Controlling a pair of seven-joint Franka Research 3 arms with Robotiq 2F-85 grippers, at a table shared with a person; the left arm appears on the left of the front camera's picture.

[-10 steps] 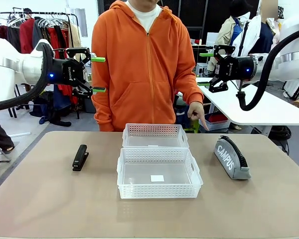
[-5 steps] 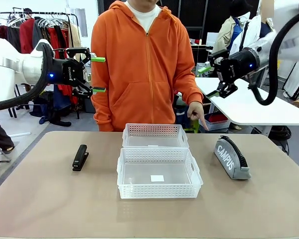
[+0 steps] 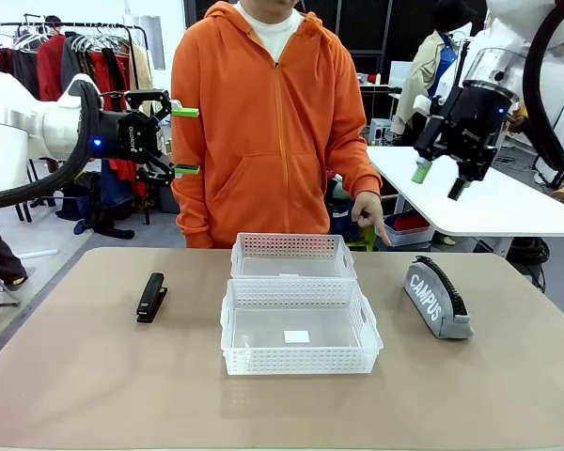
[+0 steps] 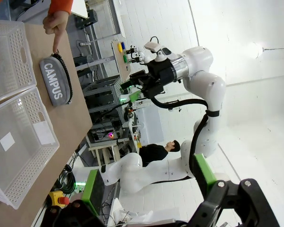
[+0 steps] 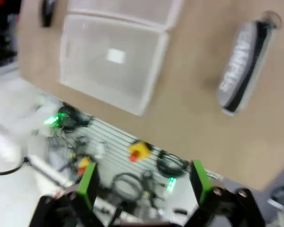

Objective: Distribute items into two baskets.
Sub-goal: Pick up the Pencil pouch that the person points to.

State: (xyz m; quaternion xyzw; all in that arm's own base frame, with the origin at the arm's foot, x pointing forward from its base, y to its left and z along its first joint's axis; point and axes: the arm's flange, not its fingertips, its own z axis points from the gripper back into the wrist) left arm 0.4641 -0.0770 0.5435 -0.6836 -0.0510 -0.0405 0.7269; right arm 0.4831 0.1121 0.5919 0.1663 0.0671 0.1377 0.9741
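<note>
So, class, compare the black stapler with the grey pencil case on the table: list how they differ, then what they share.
Colour: the stapler is plain black; the pencil case is grey with white CAMPUS lettering.
Size: the stapler is shorter than the pencil case.
Place: the stapler lies left of the baskets, the pencil case right.
Shared: both lie on the table, outside the baskets.

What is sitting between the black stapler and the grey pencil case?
The near white basket lies right between them in the front view; the far basket sits just behind it.
</note>
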